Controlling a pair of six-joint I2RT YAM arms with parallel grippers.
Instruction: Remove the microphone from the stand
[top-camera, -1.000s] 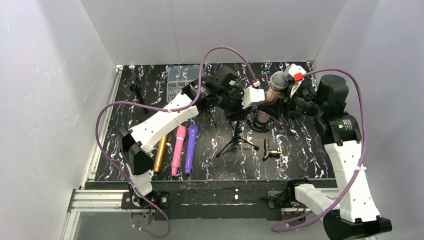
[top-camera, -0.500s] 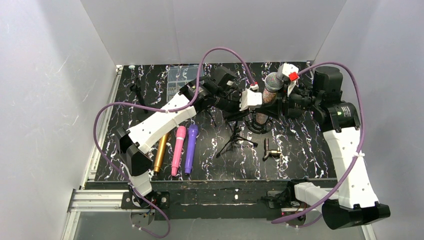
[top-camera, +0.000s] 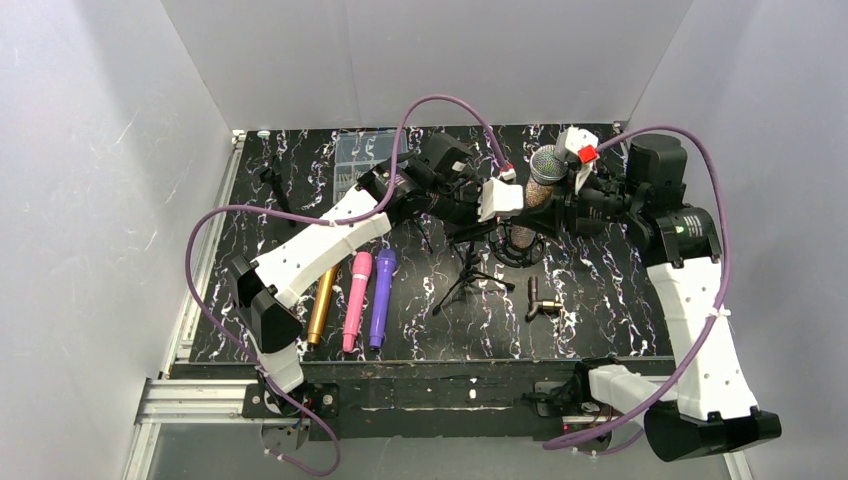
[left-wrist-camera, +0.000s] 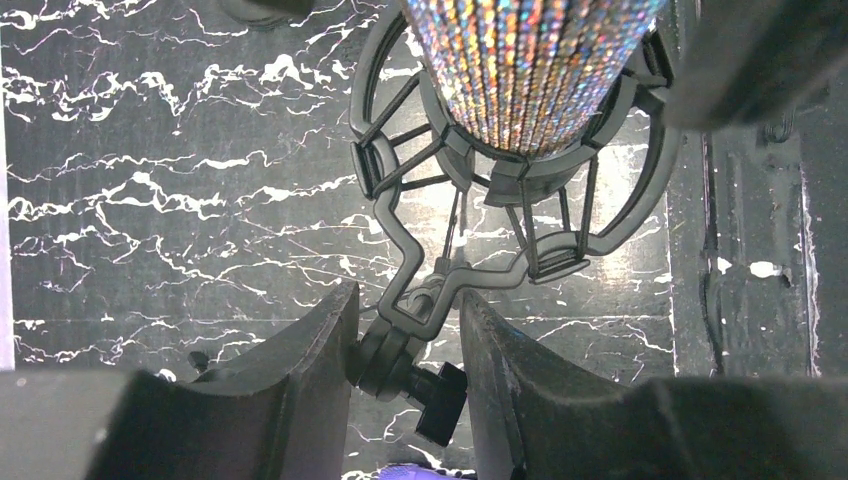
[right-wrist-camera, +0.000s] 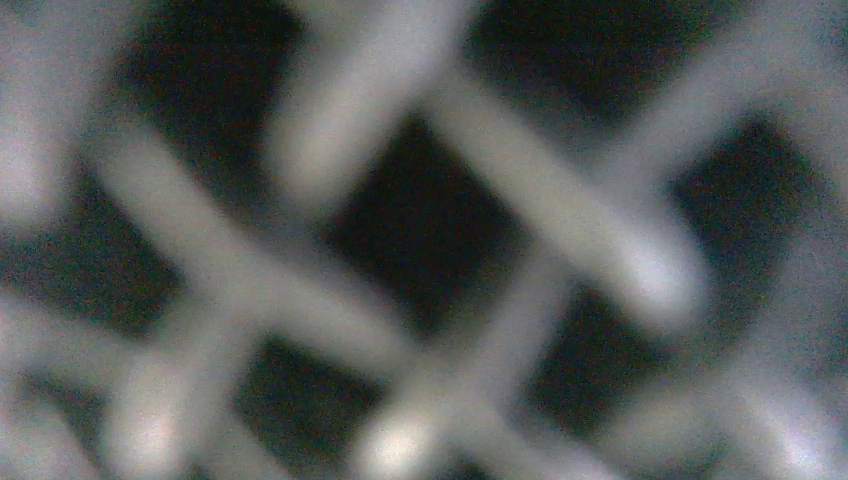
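- microphone (top-camera: 541, 185): glittery sequin body, silver mesh head, upright, lower end inside ring of shock mount stand (left-wrist-camera: 520, 215), toward back of table (top-camera: 600, 300).
- left gripper (left-wrist-camera: 408, 305): pinched narrow on stand's joint.
- right gripper (top-camera: 560, 165): closed around microphone body.

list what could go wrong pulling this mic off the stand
The microphone sits in the shock mount; a skewed pull could jam it or tip the stand. The left tool pinches only the joint under the mount and might slip. With only blurred mesh in its wrist view, the right tool pulls blind.
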